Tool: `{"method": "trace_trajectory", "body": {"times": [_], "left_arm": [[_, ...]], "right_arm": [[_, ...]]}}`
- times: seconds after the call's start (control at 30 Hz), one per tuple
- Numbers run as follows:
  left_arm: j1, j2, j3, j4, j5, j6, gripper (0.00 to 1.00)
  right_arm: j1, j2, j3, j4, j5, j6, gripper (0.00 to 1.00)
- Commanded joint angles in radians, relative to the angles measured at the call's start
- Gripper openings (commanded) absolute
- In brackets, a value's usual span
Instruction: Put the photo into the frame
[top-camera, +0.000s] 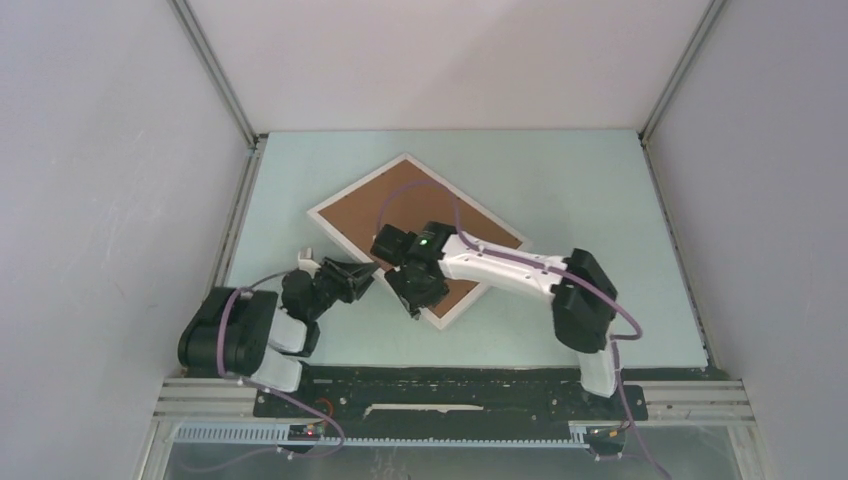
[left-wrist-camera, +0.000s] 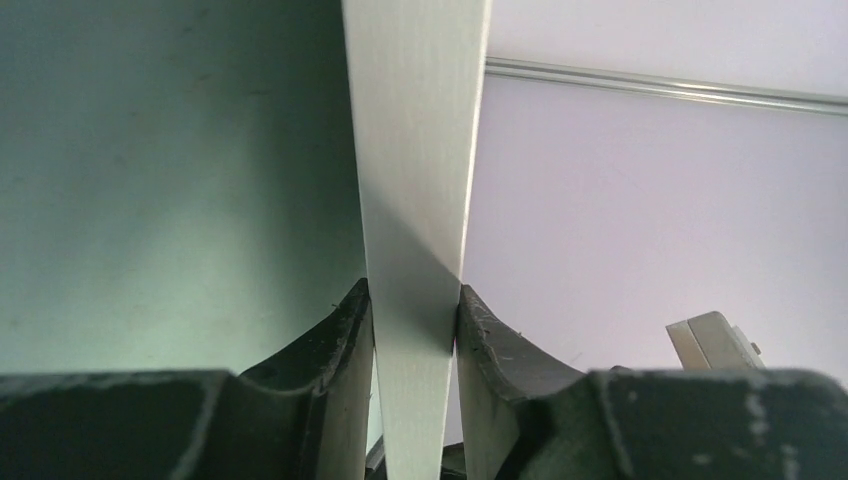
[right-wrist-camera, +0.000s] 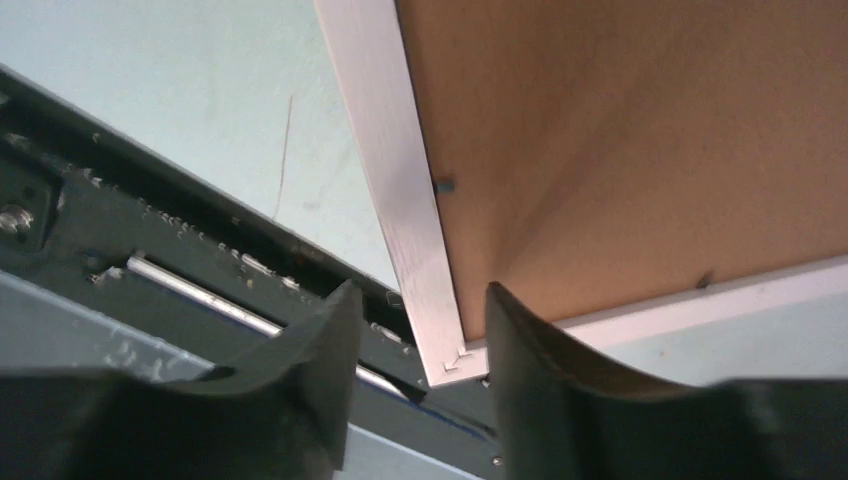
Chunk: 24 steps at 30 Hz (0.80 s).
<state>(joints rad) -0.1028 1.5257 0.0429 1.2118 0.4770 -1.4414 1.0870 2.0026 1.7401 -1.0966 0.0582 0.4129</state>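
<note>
Left gripper (left-wrist-camera: 413, 300): clamped on the frame's white rail, with one finger pressed to each face.
Rail: sits between the fingers and runs out well past the tips. Only a plain white side shows.
Right gripper (right-wrist-camera: 425, 300): fingers parted, nothing pinched.
Frame (right-wrist-camera: 385, 150): face down, held up off the table (right-wrist-camera: 200, 90), its near corner just beyond the tips, in the gap between them. One finger stands clear of the white rail.
Backing board (right-wrist-camera: 620, 150): brown, set inside the frame, stretching away ahead of the other finger.
</note>
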Motion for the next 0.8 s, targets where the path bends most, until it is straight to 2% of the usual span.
{"method": "trace_trajectory", "body": {"times": [0.0,0.07,0.13,0.17,0.23,0.3,0.37,0.43,0.47,0.53,0.6,0.63,0.77], "left_arm": [[-0.002,-0.256,0.051,-0.146,0.009,0.002,0.0],[-0.003,-0.474,0.12,-0.49,0.001,0.069,0.0],[-0.003,-0.661,0.238,-0.896,-0.068,0.151,0.0],[-0.003,-0.731,0.296,-1.029,-0.095,0.176,0.0],[-0.002,-0.803,0.423,-1.257,-0.127,0.227,0.0],[0.001,-0.817,0.543,-1.462,-0.15,0.241,0.0],[-0.001,-0.813,0.595,-1.551,-0.131,0.213,0.0],[-0.001,-0.82,0.612,-1.562,-0.104,0.176,0.0],[-0.002,-0.829,0.624,-1.574,-0.108,0.163,0.0],[-0.002,-0.857,0.679,-1.639,-0.148,0.167,0.0],[-0.002,-0.87,0.752,-1.713,-0.199,0.185,0.0],[-0.002,-0.864,0.792,-1.749,-0.21,0.194,0.0],[-0.004,-0.808,0.899,-1.825,-0.186,0.201,0.0]], "right_arm": [[0.023,-0.254,-0.08,0.089,-0.072,-0.104,0.72],[0.078,-0.349,-0.122,0.13,0.009,-0.167,0.87],[0.151,-0.41,-0.158,0.146,0.139,-0.2,0.93],[0.184,-0.437,-0.186,0.161,0.215,-0.203,0.96],[0.234,-0.515,-0.319,0.254,0.337,-0.23,0.98],[0.279,-0.622,-0.48,0.428,0.444,-0.306,0.98],[0.322,-0.76,-0.627,0.618,0.513,-0.422,0.97],[0.354,-0.875,-0.773,0.825,0.519,-0.575,0.97],[0.349,-0.926,-0.837,0.92,0.5,-0.624,0.97],[0.314,-1.0,-0.95,1.05,0.363,-0.698,0.95],[0.309,-1.049,-1.057,1.219,0.269,-0.813,0.93],[0.313,-1.058,-1.105,1.315,0.296,-0.85,0.92],[0.279,-1.023,-1.151,1.455,0.282,-0.918,0.79]]}}
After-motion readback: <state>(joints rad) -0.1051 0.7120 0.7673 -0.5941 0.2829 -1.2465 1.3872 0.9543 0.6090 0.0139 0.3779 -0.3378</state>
